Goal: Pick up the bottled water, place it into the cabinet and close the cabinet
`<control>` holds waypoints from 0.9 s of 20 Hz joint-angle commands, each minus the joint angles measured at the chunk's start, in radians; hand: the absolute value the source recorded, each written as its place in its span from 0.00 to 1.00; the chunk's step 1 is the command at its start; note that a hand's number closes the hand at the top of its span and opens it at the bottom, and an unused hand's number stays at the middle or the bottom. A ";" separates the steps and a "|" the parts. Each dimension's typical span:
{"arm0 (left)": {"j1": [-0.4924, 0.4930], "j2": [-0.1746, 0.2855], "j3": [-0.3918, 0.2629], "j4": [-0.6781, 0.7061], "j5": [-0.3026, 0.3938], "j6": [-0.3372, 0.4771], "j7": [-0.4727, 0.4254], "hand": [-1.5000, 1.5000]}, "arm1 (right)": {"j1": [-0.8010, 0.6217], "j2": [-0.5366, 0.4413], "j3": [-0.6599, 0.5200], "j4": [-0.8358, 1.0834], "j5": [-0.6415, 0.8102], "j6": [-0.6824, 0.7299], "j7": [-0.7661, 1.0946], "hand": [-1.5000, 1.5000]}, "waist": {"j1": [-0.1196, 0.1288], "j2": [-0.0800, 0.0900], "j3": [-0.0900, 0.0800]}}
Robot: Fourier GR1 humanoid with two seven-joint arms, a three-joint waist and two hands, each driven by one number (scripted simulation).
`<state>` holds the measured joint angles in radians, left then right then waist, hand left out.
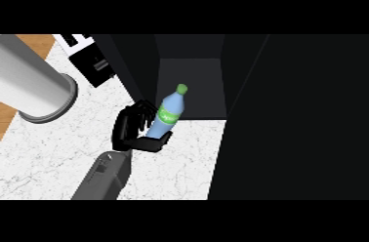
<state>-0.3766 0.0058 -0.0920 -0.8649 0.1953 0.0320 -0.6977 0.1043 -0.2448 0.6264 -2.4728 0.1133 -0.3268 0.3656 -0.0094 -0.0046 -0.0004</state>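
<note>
On the white marbled counter (57, 153), a dark cabinet (191, 85) is standing open. The left hand (133, 134) is curling its fingers round a blue, green-capped plastic bottle (168, 116).

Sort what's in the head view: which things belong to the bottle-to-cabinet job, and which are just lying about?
Job:
- bottled water, held in the left hand
- open dark cabinet, just behind the bottle

Lying about:
- big grey cylinder at far left
- black-and-white box at the back
- marble counter under it all
</note>
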 commanded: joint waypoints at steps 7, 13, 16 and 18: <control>-0.088 -0.005 -0.172 -0.176 0.146 0.198 0.218 1.00 | 0.033 -0.038 -0.020 -0.074 0.029 -0.003 -0.006 0.00 | -0.007 0.001 0.000; -0.146 -0.004 -0.193 -0.162 0.109 0.302 0.253 1.00 | 0.059 -0.049 0.032 -0.065 0.049 -0.021 -0.058 0.00 | -0.026 0.000 0.001; -0.169 -0.003 -0.248 -0.173 0.105 0.384 0.303 1.00 | 0.034 -0.060 -0.015 -0.064 0.005 -0.013 -0.039 0.00 | -0.030 0.003 0.001; -0.201 -0.003 -0.240 -0.163 0.099 0.425 0.336 1.00 | 0.056 -0.050 0.031 -0.070 0.024 -0.026 -0.055 0.00 | -0.044 0.000 0.001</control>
<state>-0.3508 0.0621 -0.2844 -1.0301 0.3252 0.4142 -0.4517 0.1329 -0.2852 0.6371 -2.4621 0.1048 -0.3483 0.2901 -0.0153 -0.0041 0.0005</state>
